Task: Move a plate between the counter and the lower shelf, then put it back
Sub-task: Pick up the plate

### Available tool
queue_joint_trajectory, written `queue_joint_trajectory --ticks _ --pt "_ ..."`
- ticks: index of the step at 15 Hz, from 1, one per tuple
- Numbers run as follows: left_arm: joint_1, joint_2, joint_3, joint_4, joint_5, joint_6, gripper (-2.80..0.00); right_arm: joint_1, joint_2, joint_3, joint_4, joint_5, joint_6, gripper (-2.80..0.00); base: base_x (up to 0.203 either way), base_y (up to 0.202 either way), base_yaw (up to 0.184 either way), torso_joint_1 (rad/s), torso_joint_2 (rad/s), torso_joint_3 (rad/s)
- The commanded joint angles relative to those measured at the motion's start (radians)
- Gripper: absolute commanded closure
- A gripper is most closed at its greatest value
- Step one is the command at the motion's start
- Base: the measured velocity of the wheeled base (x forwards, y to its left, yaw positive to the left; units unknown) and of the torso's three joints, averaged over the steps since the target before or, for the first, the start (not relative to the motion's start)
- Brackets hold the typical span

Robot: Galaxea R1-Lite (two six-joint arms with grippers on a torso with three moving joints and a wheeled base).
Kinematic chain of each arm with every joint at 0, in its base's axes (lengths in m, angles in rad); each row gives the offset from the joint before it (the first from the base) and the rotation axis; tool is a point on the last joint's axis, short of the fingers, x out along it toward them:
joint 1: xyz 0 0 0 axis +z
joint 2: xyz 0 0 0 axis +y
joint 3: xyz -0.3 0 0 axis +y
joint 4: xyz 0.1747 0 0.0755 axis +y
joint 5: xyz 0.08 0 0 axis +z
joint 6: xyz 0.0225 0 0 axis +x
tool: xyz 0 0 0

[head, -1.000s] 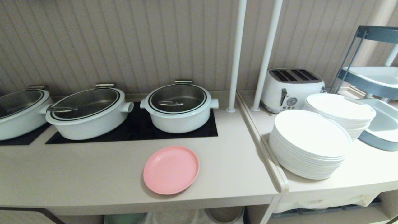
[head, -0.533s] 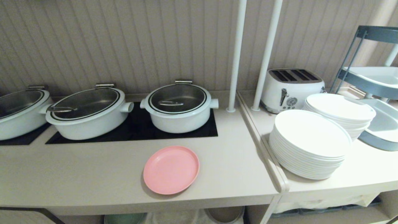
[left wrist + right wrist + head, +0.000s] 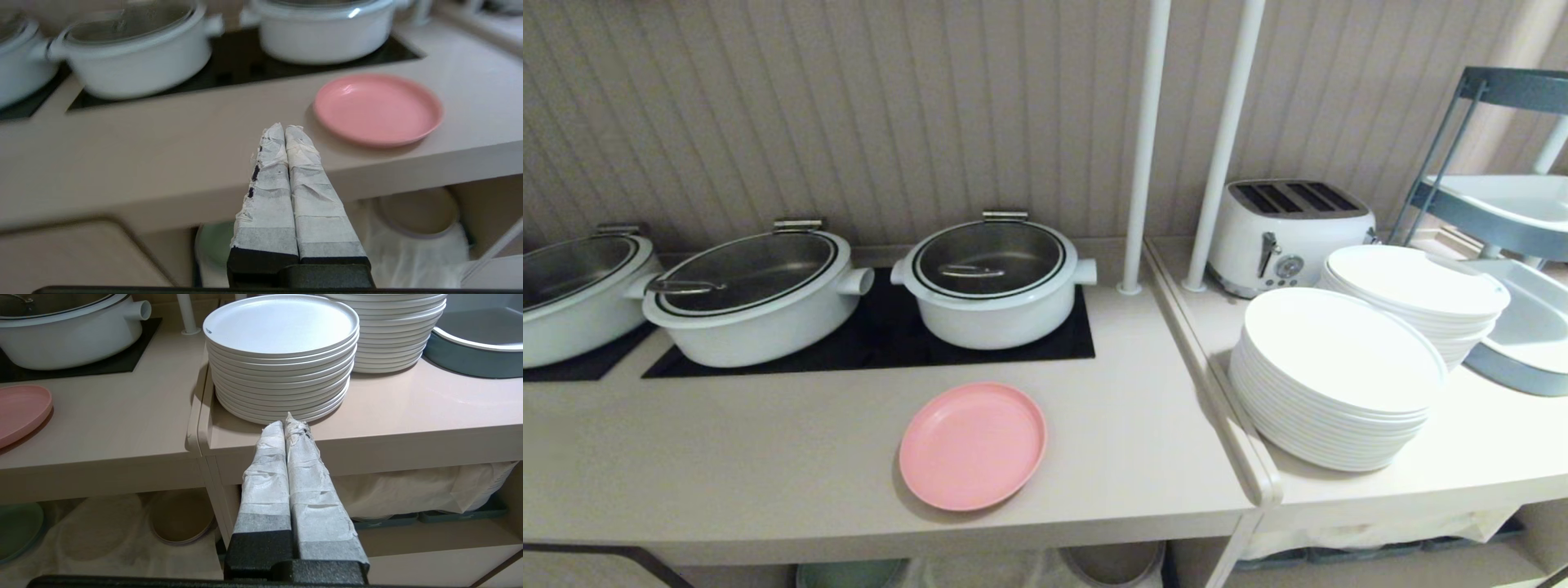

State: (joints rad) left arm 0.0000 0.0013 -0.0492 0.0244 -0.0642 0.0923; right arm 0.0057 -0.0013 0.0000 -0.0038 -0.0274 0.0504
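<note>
Nothing moved since earlier frame. Pink plate [image 3: 972, 446] flat on beige counter [image 3: 727, 457], near edge, before hob. Left gripper [image 3: 284, 130], right gripper [image 3: 288, 424] pressed closed, empty.

No text, label or brand seems readable on anything here.

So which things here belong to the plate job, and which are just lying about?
Job:
- pink plate
- counter
- lower shelf
- left claw, shut, before the counter edge

Lying about:
- pots
- white plate stacks
- toaster
- green plate
- right claw, shut, idle
</note>
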Motion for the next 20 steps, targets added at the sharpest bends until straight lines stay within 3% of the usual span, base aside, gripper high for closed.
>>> queue_joint_trajectory --ticks 1,7,18,20 --pt "0.0 0.0 -0.061 0.025 -0.042 0.004 0.0 0.0 0.001 0.0 0.0 0.0 0.0 0.0 0.0 0.0 0.0 0.0 0.0 0.0" --pt "0.0 0.08 -0.223 0.153 -0.061 0.01 0.0 0.0 0.001 0.0 0.001 0.0 0.0 0.0 0.0 0.0 0.0 0.0 0.0 0.0" --pt "-0.002 0.608 -0.45 0.155 -0.064 0.0 0.0 0.0 0.001 0.0 -0.001 0.0 0.0 0.0 0.0 0.0 0.0 0.0 0.0 0.0" --pt "-0.003 0.711 -0.487 0.154 -0.064 -0.036 0.0 0.0 0.001 0.0 -0.001 0.0 0.0 0.0 0.0 0.0 0.0 0.0 0.0 0.0"
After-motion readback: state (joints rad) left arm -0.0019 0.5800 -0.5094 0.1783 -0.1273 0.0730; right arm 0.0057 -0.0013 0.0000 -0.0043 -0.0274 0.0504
